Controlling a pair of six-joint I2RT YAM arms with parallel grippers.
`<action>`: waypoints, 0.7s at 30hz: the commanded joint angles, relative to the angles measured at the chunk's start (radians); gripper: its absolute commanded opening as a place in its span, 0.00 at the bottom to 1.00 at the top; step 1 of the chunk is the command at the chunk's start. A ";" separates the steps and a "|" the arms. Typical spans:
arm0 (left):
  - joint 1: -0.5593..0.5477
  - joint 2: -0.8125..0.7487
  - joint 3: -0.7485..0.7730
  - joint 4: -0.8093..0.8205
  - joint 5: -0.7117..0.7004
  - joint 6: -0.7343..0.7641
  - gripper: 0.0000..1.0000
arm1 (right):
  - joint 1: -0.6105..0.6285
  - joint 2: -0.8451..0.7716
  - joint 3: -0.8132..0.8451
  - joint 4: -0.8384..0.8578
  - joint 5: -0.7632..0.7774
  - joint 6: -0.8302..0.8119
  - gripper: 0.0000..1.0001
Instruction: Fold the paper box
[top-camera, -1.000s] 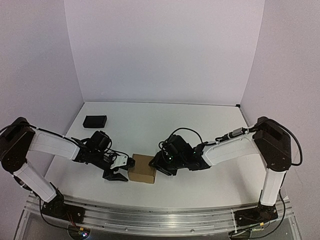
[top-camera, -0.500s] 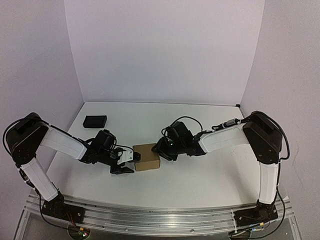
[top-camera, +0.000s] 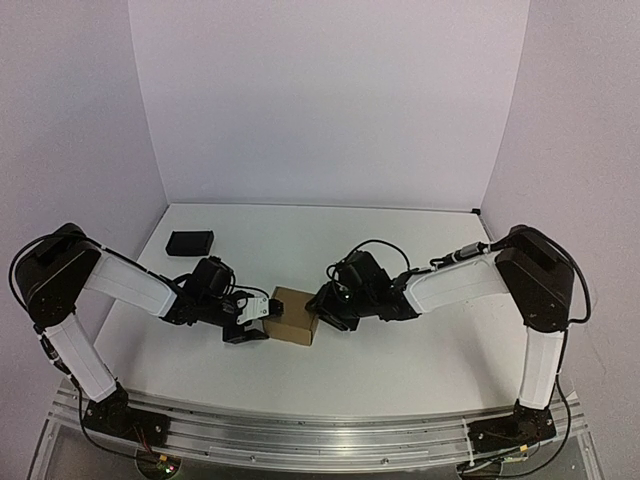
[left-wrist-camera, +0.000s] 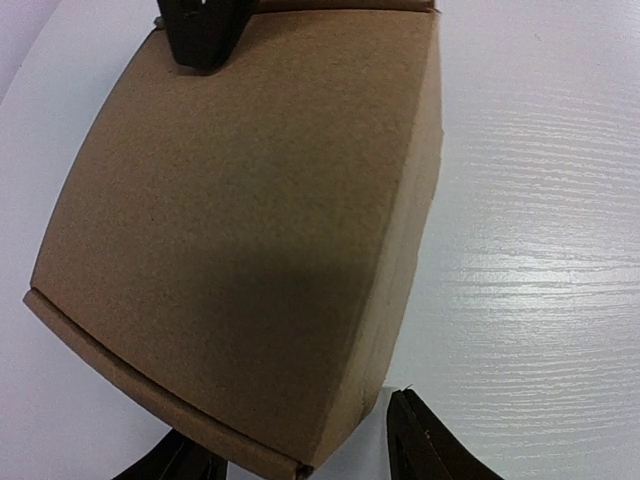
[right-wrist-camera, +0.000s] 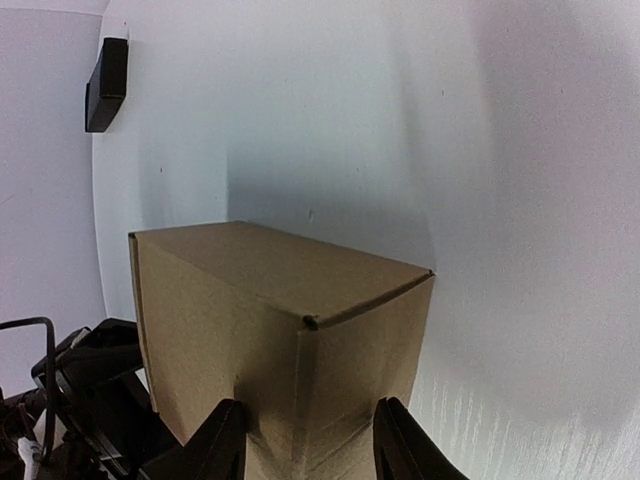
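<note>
The paper box (top-camera: 293, 314) is a closed brown cardboard box standing on the white table (top-camera: 420, 250), between my two grippers. My left gripper (top-camera: 262, 320) is at its left end. In the left wrist view the box (left-wrist-camera: 250, 230) fills the frame and its near corner sits inside the open left gripper (left-wrist-camera: 295, 432), with a strip of table showing beside one finger. My right gripper (top-camera: 320, 311) is at the box's right end. In the right wrist view a vertical corner of the box (right-wrist-camera: 250, 330) lies inside the open right gripper (right-wrist-camera: 308, 405), fingers against the two faces.
A small black rectangular object (top-camera: 190, 241) lies at the back left of the table, also visible far off as the black object (right-wrist-camera: 105, 70). Pale walls close in the back and both sides. The right gripper's fingertip (left-wrist-camera: 200, 30) shows over the box's far edge.
The box has slid away from the table's near edge and turned a little. Both grippers moved with it, staying at its two ends.
</note>
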 joint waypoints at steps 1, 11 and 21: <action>-0.001 -0.006 0.046 0.065 0.018 0.007 0.55 | 0.027 -0.025 -0.028 -0.051 -0.012 -0.007 0.47; -0.008 -0.063 0.045 -0.014 0.103 0.029 0.50 | 0.007 -0.010 0.027 -0.077 0.000 -0.096 0.45; -0.009 -0.070 0.029 0.034 0.057 0.033 0.49 | 0.007 -0.028 0.029 -0.105 0.007 -0.119 0.47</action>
